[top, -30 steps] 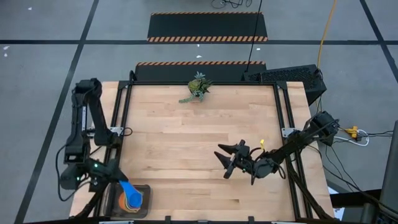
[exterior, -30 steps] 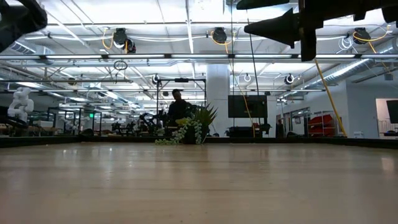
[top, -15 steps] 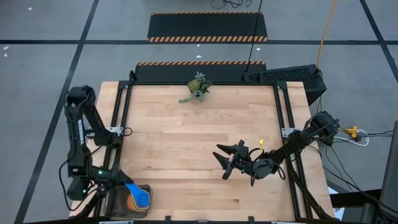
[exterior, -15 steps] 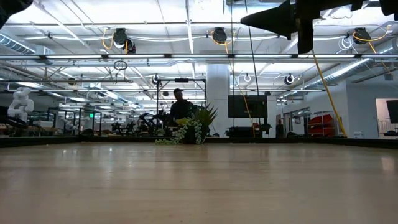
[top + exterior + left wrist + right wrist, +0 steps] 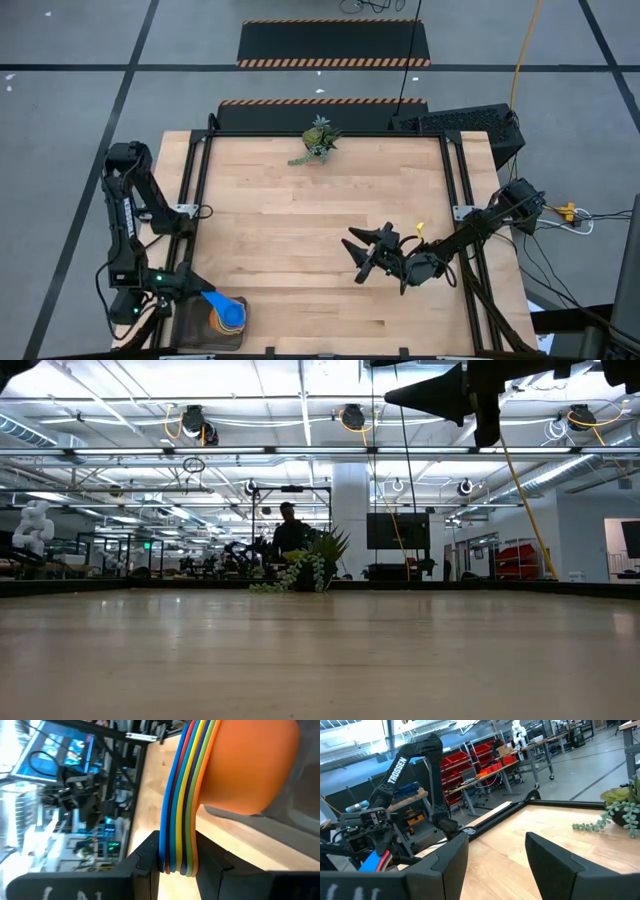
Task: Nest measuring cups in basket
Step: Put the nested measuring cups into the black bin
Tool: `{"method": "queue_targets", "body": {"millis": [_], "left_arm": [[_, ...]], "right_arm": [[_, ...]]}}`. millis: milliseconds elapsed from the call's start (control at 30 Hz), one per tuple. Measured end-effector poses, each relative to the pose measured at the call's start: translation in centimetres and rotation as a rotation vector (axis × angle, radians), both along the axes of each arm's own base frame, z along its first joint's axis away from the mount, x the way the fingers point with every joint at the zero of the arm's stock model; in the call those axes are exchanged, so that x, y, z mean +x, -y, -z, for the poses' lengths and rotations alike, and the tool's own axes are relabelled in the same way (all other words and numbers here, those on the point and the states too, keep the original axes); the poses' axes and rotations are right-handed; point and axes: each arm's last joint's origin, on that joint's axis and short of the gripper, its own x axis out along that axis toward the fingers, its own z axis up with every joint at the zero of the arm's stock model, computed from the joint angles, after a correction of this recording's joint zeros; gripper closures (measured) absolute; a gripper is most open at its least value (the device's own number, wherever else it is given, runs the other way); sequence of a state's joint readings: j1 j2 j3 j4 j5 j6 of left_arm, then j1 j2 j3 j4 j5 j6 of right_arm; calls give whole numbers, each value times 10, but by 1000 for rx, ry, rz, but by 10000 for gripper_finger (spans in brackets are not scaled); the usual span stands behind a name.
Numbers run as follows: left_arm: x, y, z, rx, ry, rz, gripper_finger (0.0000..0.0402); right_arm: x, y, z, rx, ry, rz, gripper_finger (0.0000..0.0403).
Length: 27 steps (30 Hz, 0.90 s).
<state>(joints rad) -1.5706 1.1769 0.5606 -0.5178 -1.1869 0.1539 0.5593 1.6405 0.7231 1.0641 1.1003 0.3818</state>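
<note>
a big open robotics lab or workshop: exposed ceiling pipes and hanging lights [image 5: 345, 415], rows of workbenches, red parts bins [image 5: 482, 757] on racks, a white humanoid robot [image 5: 33, 525] off to one side, a person [image 5: 288, 532] at a far bench.

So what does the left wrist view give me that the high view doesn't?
Left wrist only: the cup handles stacked edge-on and pinched between the left gripper's fingers, with the orange cup outermost.

High only: the blue cup on top of the stack above the basket, the right gripper open and idle mid-table, and the plant at the far edge.

Both: the nested stack held by the left gripper, and the basket.
</note>
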Motion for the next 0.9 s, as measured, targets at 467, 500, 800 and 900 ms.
{"method": "queue_targets", "body": {"millis": [467,500,800,900], "left_arm": [[43,-2,17,81,16,-237,315],[48,-2,17,88,25,-255,315],[78,-7,11,161,70,-356,315],[83,-6,8,101,86,-385,315]], "right_arm": [[1,-1,0,-27,-11,-56,211],[1,-1,0,-38,-16,-55,211],[-6,3,-19,-149,-52,-56,211],[-10,5,-29,-185,-65,-56,211]]}}
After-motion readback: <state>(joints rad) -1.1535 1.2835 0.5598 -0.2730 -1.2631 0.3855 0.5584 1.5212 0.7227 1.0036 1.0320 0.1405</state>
